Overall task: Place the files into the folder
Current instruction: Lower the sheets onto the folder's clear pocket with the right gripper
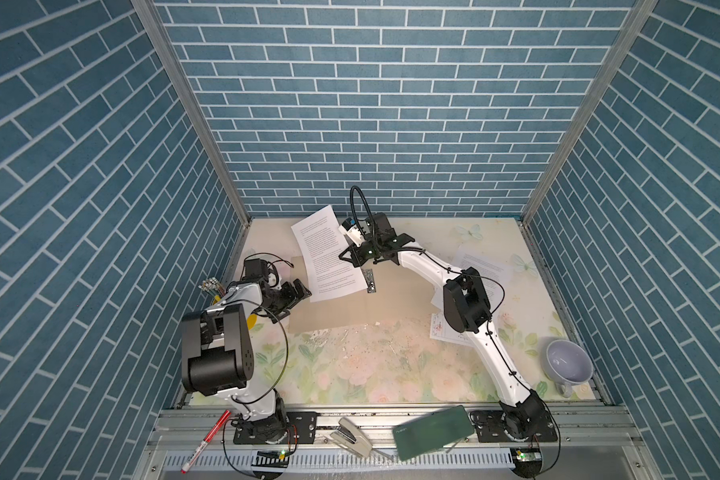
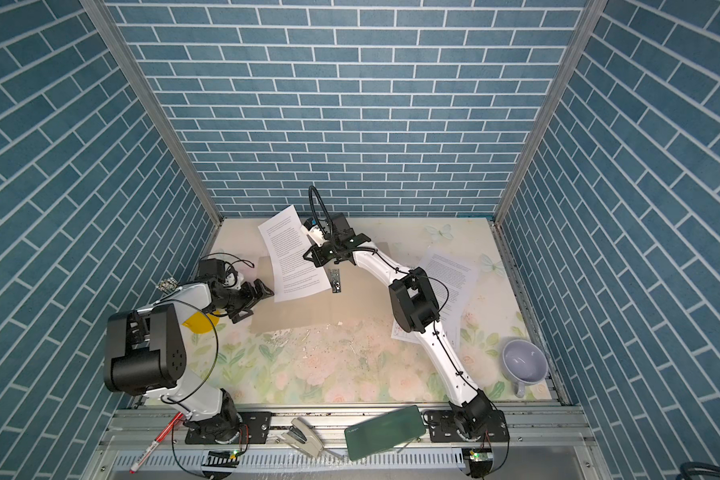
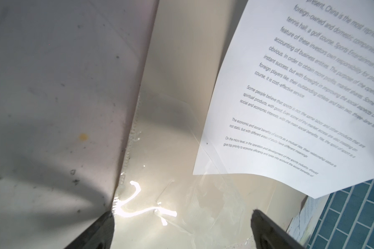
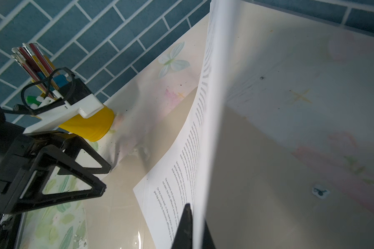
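Edgewise, sheet (image 1: pixel 327 253) pinched by right end effector (image 1: pixel 347 256), open folder (image 1: pixel 337 311) beneath

Blue brick-patterned walls (image 1: pixel 371 104) closing round me on three sides, silver metal posts (image 1: pixel 194 112) in the far corners, pale flowered tabletop (image 1: pixel 371 374) beneath me, grey metal rail (image 1: pixel 391 413) along my near edge

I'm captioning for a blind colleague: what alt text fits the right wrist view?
The right gripper, jaws shut, pinches a white printed paper sheet edge-on, its free end curving down over the tan cardboard folder. Nearby stand the open left gripper and a yellow cup of pencils.
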Controlling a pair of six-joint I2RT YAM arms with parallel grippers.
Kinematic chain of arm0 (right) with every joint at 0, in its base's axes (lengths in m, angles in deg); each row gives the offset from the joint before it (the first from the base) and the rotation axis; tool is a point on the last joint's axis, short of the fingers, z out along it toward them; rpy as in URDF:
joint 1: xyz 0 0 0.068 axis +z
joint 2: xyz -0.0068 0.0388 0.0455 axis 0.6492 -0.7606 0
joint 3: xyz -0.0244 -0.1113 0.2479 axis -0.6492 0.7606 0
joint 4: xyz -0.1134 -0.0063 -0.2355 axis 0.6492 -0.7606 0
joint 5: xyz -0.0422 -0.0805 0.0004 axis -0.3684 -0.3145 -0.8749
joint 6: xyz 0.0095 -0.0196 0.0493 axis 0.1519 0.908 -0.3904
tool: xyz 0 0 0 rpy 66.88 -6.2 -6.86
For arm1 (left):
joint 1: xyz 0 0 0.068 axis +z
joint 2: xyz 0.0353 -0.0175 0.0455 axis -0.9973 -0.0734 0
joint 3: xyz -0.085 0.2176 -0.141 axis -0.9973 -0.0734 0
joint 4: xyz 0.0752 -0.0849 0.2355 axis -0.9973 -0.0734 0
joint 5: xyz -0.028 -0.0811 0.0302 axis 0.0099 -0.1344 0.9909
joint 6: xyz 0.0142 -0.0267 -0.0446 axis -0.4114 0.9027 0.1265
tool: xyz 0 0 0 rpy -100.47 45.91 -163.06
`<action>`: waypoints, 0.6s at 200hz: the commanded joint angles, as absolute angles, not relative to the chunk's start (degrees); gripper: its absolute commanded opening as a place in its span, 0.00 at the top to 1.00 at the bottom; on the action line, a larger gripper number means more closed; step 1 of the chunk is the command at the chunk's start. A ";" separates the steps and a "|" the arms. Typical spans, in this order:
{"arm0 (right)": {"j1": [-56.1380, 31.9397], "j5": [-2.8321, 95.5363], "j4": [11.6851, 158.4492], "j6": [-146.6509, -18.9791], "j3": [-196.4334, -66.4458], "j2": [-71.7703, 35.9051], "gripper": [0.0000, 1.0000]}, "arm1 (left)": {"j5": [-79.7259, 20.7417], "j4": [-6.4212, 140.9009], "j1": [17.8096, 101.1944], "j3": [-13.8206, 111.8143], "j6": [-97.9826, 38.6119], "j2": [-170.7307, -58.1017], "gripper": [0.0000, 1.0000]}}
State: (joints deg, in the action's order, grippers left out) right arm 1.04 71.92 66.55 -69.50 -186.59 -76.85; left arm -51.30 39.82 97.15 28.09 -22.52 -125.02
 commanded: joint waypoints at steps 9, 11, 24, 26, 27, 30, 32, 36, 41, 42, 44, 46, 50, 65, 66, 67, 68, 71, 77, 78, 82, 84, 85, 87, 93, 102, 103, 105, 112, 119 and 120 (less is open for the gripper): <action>1.63 72.20 67.86 -70.53 -186.26 -78.73 0.94 | -51.94 40.43 97.48 27.27 -22.19 -125.46 0.00; 1.66 71.97 67.76 -70.62 -186.26 -78.70 0.94 | -51.89 40.43 97.48 27.23 -22.16 -125.44 0.00; 1.68 70.69 67.81 -71.49 -186.37 -78.93 0.94 | -51.81 40.27 97.48 27.18 -22.23 -125.34 0.00; 1.70 70.54 67.92 -71.70 -186.42 -79.00 0.94 | -51.77 40.22 97.48 27.18 -22.22 -125.28 0.00; 1.70 70.47 67.94 -71.79 -186.39 -78.96 0.94 | -51.72 40.19 97.48 27.18 -22.21 -125.23 0.00; 1.70 70.22 67.98 -72.17 -186.40 -78.95 0.94 | -51.68 40.17 97.48 27.18 -22.29 -125.16 0.00; 1.71 70.11 68.09 -72.33 -186.38 -79.00 0.94 | -51.63 40.13 97.48 27.18 -22.25 -125.10 0.00; 1.71 70.05 68.41 -72.76 -186.34 -79.04 0.94 | -51.52 40.08 97.48 27.20 -22.29 -125.04 0.00; 1.79 70.05 68.88 -73.35 -186.30 -79.09 0.94 | -51.42 40.08 97.48 27.14 -22.30 -124.85 0.00; 1.79 70.05 69.00 -73.59 -186.24 -79.10 0.94 | -51.42 40.08 97.48 27.12 -22.30 -124.83 0.00; 1.73 70.05 69.16 -73.80 -186.23 -79.13 0.94 | -51.37 40.12 97.48 27.10 -22.30 -124.83 0.00; 1.86 69.96 69.31 -73.99 -186.14 -79.11 0.94 | -51.29 40.07 97.44 27.10 -22.25 -124.78 0.00; 1.92 69.73 69.44 -74.42 -186.14 -79.26 0.94 | -51.17 40.08 97.48 27.03 -22.22 -124.61 0.00; 2.22 69.08 69.84 -75.42 -186.11 -79.47 0.94 | -50.64 39.91 97.48 27.01 -22.13 -124.17 0.00; 2.23 69.04 69.87 -75.50 -186.11 -79.51 0.94 | -50.63 39.91 97.48 27.01 -22.12 -124.10 0.00; 2.23 69.02 69.88 -75.54 -186.11 -79.53 0.94 | -50.58 39.91 97.48 27.01 -22.12 -124.02 0.00; 2.30 68.93 70.02 -75.72 -186.06 -79.58 0.94 | -50.56 39.86 97.48 27.01 -22.12 -123.98 0.00; 2.31 68.80 70.08 -75.87 -186.03 -79.60 0.94 | -50.46 39.82 97.48 27.01 -22.12 -123.75 0.00; 2.40 68.67 70.46 -76.42 -185.87 -79.61 0.95 | -50.21 39.60 97.48 27.05 -22.04 -123.45 0.00; 2.40 68.70 70.53 -76.48 -185.81 -79.62 0.95 | -50.15 39.62 97.48 27.07 -22.08 -123.39 0.00; 2.41 68.63 70.96 -76.78 -185.56 -79.51 0.95 | -50.14 39.57 97.48 27.09 -22.07 -123.06 0.00; 2.43 68.57 71.19 -76.87 -185.35 -79.47 0.95 | -50.10 39.56 97.48 27.14 -22.04 -122.89 0.00; 2.42 68.65 71.29 -76.92 -185.29 -79.46 0.95 | -50.10 39.56 97.48 27.16 -21.99 -122.89 0.00; 2.46 68.69 71.49 -77.01 -185.05 -79.46 0.95 | -50.09 39.51 97.48 27.18 -22.05 -122.69 0.00; 2.48 68.75 72.25 -77.19 -184.51 -79.38 0.95 | -50.09 39.34 97.48 27.26 -22.03 -122.34 0.00; 2.46 68.91 72.88 -77.33 -184.01 -79.26 0.95 | -49.56 38.82 97.52 27.52 -22.25 -121.90 0.00; 2.48 68.99 72.92 -77.33 -183.96 -79.27 0.95 | -49.47 38.75 97.55 27.53 -22.32 -121.87 0.00; 2.47 69.10 72.96 -77.33 -183.92 -79.30 0.95 | -49.32 38.58 97.56 27.60 -22.37 -121.84 0.00; 2.50 69.33 72.97 -77.24 -184.03 -79.35 0.95 | -48.94 38.13 97.69 27.70 -22.64 -121.64 0.00; 2.44 69.41 73.06 -77.17 -183.96 -79.39 0.95 | -48.61 37.61 97.87 27.71 -22.82 -121.64 0.00; 2.47 69.42 73.06 -77.16 -183.93 -79.47 0.95 | -48.56 37.57 97.90 27.75 -22.82 -121.65 0.00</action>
